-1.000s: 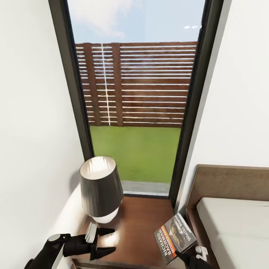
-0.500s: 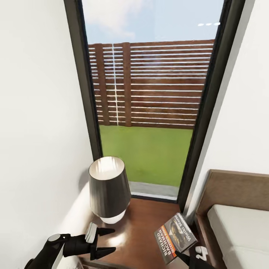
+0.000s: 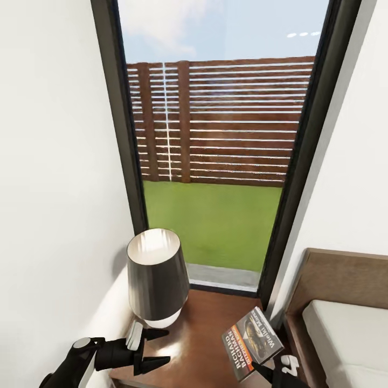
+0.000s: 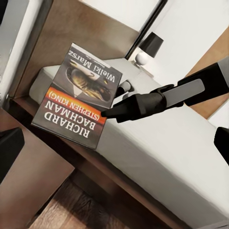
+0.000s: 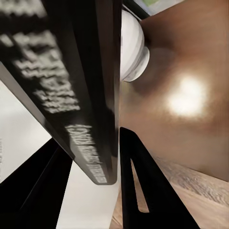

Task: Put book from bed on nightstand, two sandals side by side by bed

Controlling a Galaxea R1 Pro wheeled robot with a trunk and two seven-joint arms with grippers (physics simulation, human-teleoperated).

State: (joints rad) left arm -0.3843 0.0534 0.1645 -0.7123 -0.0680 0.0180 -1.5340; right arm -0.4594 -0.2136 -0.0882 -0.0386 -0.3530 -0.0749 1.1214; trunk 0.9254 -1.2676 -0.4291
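Note:
The book, dark with white "RICHARD BACHMAN" lettering and an orange band, hangs tilted over the right edge of the nightstand. My right gripper is shut on its lower edge. In the left wrist view the book sits in front of the bed, pinched by the right gripper. The right wrist view shows the book's edge between the black fingers, above the nightstand top. My left gripper is open over the nightstand's front left. The sandals are out of view.
A lamp with a dark shade and white base stands at the nightstand's back left, close to my left gripper. The white wall is at the left, a tall dark-framed window is behind, and the bed with its headboard is at the right.
The head view has shifted, so window, lamp and bed sit further right in the picture. The book stays in my right gripper. My left gripper is still open.

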